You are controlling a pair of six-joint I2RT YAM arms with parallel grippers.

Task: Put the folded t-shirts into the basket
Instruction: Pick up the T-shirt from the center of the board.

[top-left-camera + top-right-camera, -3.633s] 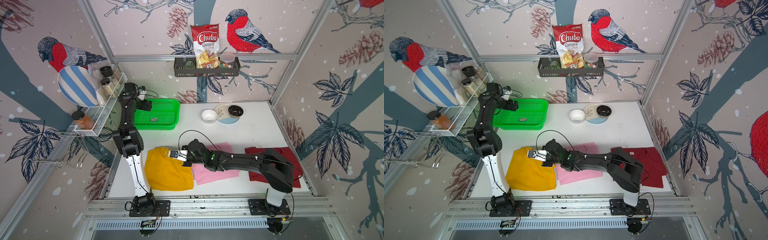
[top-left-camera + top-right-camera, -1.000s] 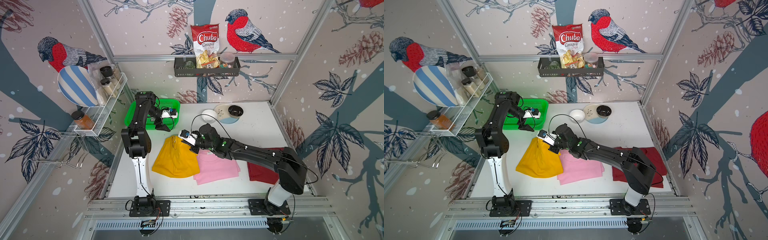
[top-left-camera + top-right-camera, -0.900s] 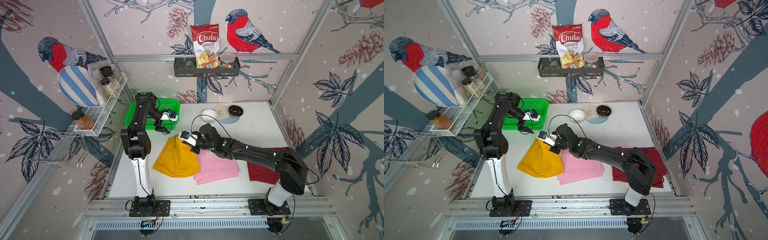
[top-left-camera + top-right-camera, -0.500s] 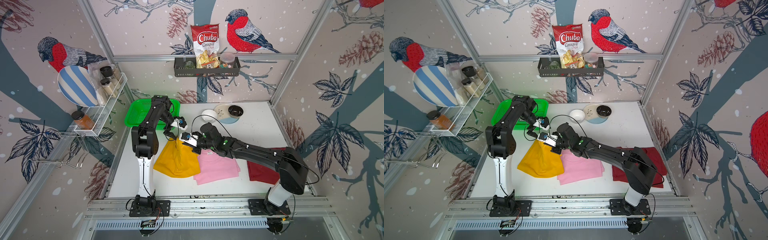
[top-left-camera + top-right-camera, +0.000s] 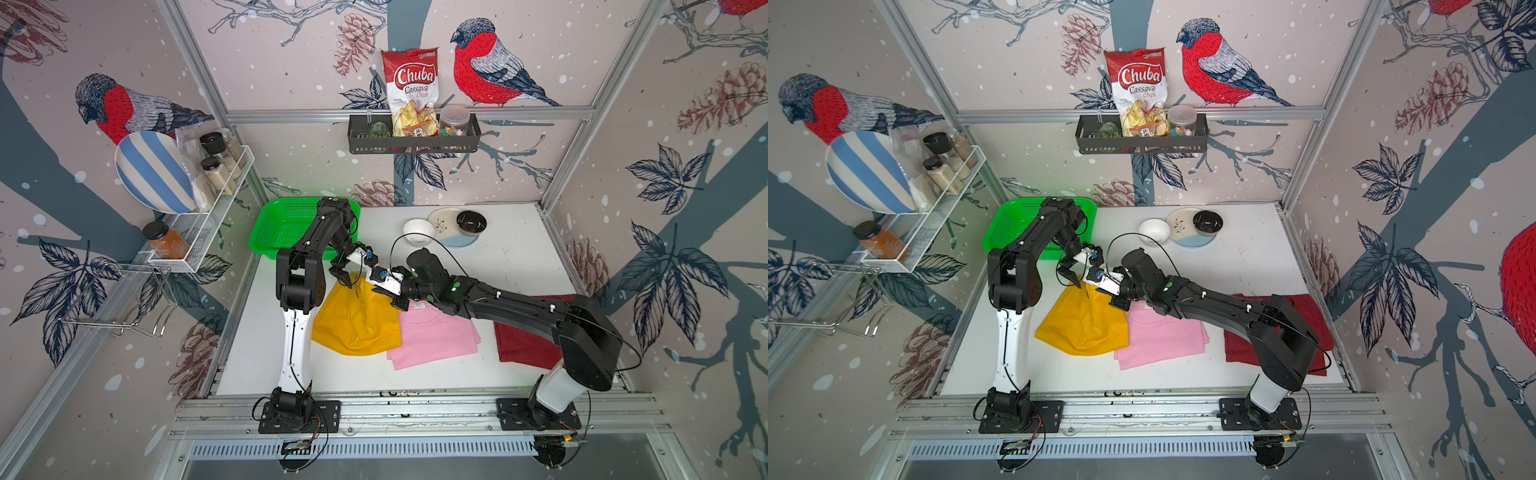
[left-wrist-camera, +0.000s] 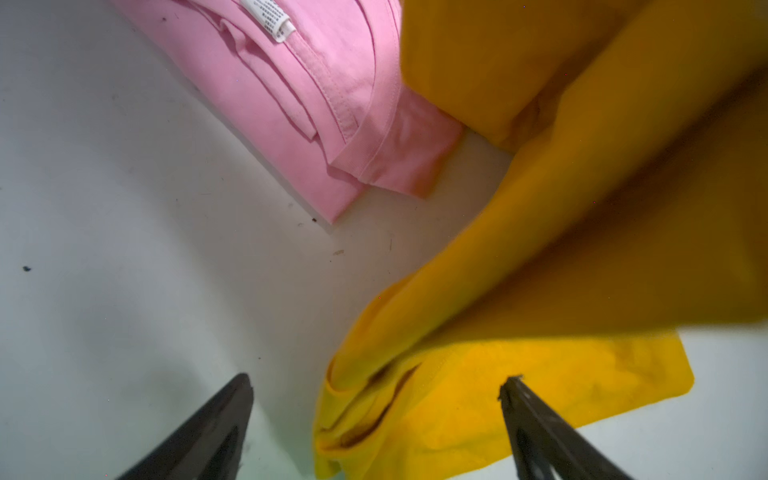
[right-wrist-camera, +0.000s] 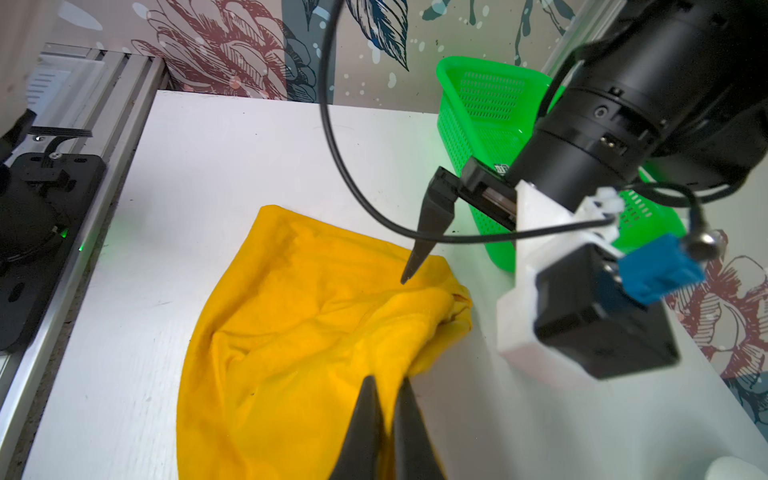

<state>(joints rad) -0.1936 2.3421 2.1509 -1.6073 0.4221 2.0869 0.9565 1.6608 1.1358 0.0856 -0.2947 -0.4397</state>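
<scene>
Three t-shirts are showing near: one yellow t-shirt, one pink t-shirt, one dark red t-shirt. One green basket is sitting far left. Two bowls and one plate are sitting far, right of it.

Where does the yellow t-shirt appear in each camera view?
Both top views: yellow t-shirt lower middle, between left arm and pink t-shirt.
Left wrist: the shirt close up, beside the pink one.
Right wrist: the shirt in the middle, pinched by the right hand.
Shared landmark: the open left hand at its bunched edge.
</scene>
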